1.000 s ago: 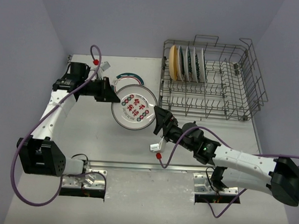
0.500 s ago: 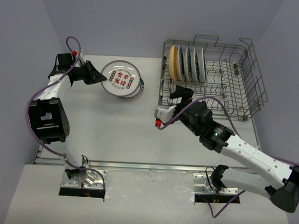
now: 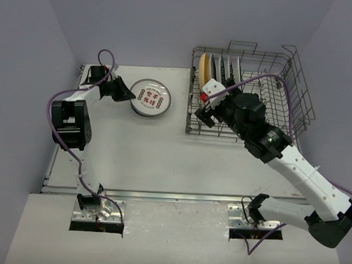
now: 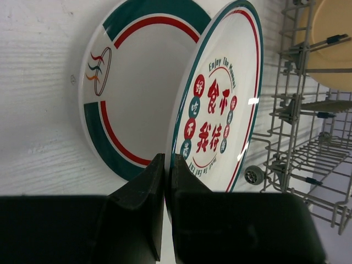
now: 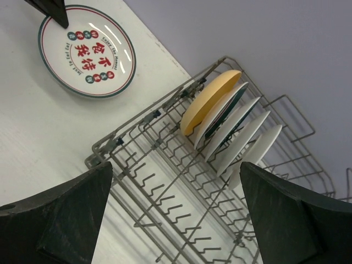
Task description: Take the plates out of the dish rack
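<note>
The plate with red characters (image 3: 150, 97) is tilted over a second white plate with teal and red bands (image 4: 137, 82) on the table's far left. My left gripper (image 3: 123, 91) is shut on its near rim, as the left wrist view (image 4: 168, 165) shows. The dish rack (image 3: 281, 129) stands at the far right. It holds a tan-yellow plate (image 3: 203, 70) and several white plates (image 3: 228, 73) upright at its back left. My right gripper (image 3: 205, 113) is open and empty above the rack's front left corner. In the right wrist view (image 5: 176, 214) bare tines lie between its fingers.
The rack's wire wall and looped handles (image 3: 296, 55) rise above the plates. A small wheel (image 4: 253, 175) sits at the rack's corner near the plates on the table. Purple cables (image 3: 106, 56) loop off both arms. The side walls stand close to the table.
My left gripper carried the red-character plate from the table's middle to the far left, over the other plate. My right arm swung from beside the rack up over its front left corner.
</note>
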`<state>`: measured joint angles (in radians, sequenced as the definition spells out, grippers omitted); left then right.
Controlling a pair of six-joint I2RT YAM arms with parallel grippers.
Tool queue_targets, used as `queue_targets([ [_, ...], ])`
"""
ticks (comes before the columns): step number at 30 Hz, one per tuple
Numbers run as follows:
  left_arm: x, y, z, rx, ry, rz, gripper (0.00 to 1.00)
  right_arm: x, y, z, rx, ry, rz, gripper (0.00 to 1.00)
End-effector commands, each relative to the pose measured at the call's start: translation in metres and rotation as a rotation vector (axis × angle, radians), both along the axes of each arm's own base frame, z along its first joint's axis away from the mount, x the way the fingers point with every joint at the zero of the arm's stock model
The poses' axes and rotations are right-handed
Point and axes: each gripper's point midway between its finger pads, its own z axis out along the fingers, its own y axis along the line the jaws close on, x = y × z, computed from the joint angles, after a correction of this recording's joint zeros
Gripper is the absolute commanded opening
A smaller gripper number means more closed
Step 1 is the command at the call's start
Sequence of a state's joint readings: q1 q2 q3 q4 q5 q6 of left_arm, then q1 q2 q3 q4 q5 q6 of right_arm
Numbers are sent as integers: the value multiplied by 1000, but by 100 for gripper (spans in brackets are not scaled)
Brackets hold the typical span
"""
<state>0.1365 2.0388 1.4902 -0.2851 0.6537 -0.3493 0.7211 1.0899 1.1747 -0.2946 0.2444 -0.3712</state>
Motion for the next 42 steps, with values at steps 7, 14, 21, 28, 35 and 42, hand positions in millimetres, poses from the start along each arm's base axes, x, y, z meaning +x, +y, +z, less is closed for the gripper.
queue_targets([
  [7, 37, 12, 13, 103, -100, 44, 24, 5, -17, 44, 340, 81, -132, 99],
  [14, 32, 26, 55, 221, -175, 63, 64, 13, -32, 60, 413, 84, -196, 99],
  [21, 7, 38, 135, 669, -330, 112, 83, 46, -78, 36, 459, 203, -366, 99],
  [28, -35, 45, 160, 799, -375, 139, 90, 100, -127, -13, 591, 531, -442, 83],
  [35, -73, 38, 170, 764, -424, 120, 91, 149, -150, -45, 479, 555, -479, 65],
  [42, -82, 33, 160, 740, -404, 97, 91, 187, -151, -56, 455, 557, -464, 62],
])
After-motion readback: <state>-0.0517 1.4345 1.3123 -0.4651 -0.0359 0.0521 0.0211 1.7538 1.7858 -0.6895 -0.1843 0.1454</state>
